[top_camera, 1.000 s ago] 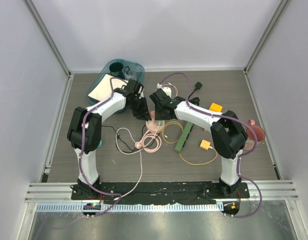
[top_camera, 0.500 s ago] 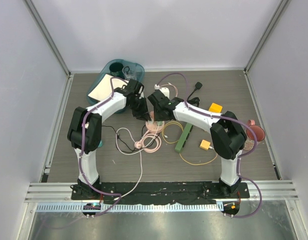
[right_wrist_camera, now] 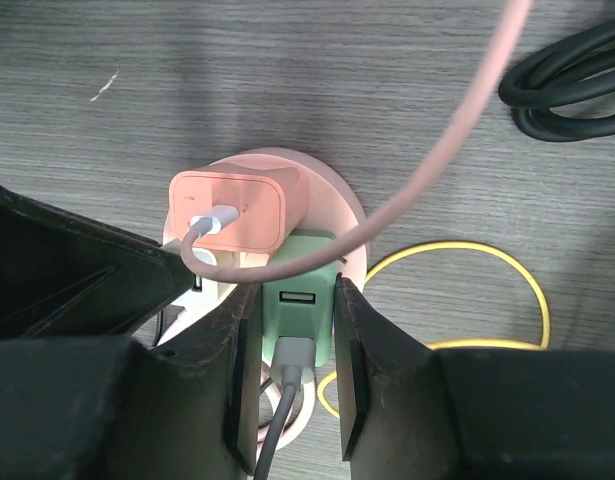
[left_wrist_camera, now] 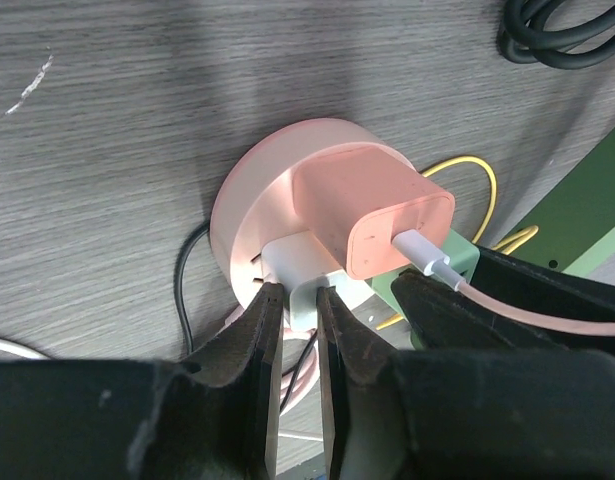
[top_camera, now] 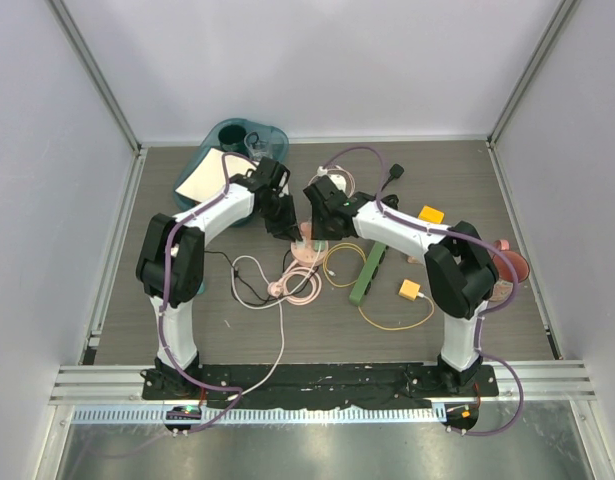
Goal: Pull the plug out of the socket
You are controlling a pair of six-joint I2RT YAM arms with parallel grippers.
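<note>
A round pink socket [top_camera: 307, 248] lies mid-table with three plugs in it. In the left wrist view the socket [left_wrist_camera: 252, 190] carries a pink charger [left_wrist_camera: 372, 205], a white plug [left_wrist_camera: 302, 262] and a green plug [left_wrist_camera: 455, 262]. My left gripper [left_wrist_camera: 297, 305] is shut on the white plug, and also shows from above [top_camera: 290, 230]. In the right wrist view my right gripper [right_wrist_camera: 292, 310] is shut on the green plug [right_wrist_camera: 299, 290], beside the pink charger [right_wrist_camera: 237, 210]. It also shows from above [top_camera: 319, 228]. All the plugs sit in the socket.
A teal bin [top_camera: 242, 140] with a white sheet [top_camera: 202, 180] stands at the back left. A green power strip [top_camera: 367, 272], a yellow cable [top_camera: 397, 318], yellow blocks [top_camera: 431, 214], a black cable [top_camera: 392, 175] and a red cup [top_camera: 509, 262] lie to the right. Pink and white cable coils [top_camera: 287, 285] lie near the socket.
The right wrist has barely moved. Both grippers stay at the socket and the plugs stay in place.
</note>
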